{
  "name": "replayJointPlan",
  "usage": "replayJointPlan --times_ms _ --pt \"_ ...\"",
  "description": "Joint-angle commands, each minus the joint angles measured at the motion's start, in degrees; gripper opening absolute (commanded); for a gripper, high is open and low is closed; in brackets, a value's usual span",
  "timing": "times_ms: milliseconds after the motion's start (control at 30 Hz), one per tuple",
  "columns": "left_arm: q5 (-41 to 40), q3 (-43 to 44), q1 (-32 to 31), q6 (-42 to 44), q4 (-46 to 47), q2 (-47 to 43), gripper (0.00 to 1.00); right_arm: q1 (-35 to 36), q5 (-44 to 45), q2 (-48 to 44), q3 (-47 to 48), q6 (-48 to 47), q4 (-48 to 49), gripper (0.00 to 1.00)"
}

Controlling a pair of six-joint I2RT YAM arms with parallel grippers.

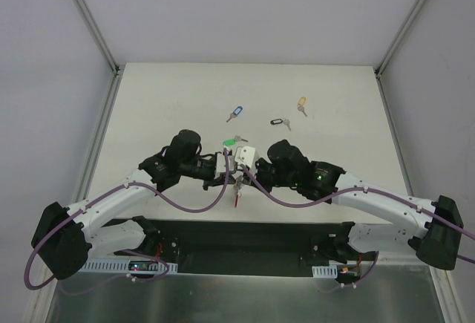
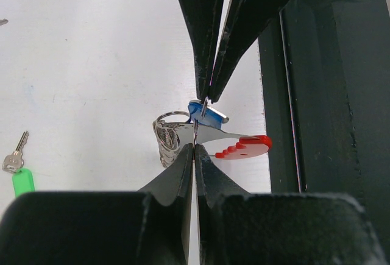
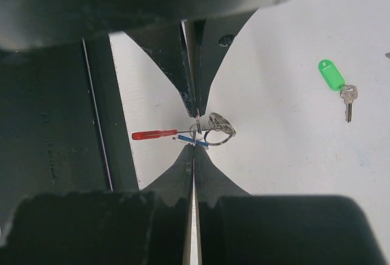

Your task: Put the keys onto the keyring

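My two grippers meet tip to tip above the table's near middle. The left gripper (image 1: 233,180) (image 2: 194,146) is shut on the thin wire of the keyring (image 2: 166,136) (image 3: 220,123), a silver coiled ring with a red tab (image 1: 237,199) (image 2: 250,146) hanging from it. The right gripper (image 1: 243,180) (image 3: 194,145) is shut on the small ring of a blue-tagged key (image 2: 206,114) (image 3: 190,139), held against the keyring. Loose on the table lie a green-tagged key (image 1: 230,143) (image 3: 331,74) (image 2: 23,181), a second blue one (image 1: 236,112), a black one (image 1: 279,122) and a yellow one (image 1: 301,103).
A black base plate (image 1: 245,237) (image 2: 329,94) runs along the near edge just behind the grippers. White walls and metal frame rails (image 1: 100,152) close in the tabletop on the left, right and far sides.
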Motion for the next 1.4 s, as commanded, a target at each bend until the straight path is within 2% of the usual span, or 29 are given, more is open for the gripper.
replayJointPlan --times_ms 0,1367 --pt "-0.13 -0.18 -0.27 0.74 0.05 -0.48 0.0 -0.17 1.35 0.13 2.67 -1.05 0.01 0.01" --pt "1.98 -0.62 -0.27 0.39 1.28 -0.04 0.0 -0.52 -1.99 1.8 1.09 -2.19 2.56 0.01"
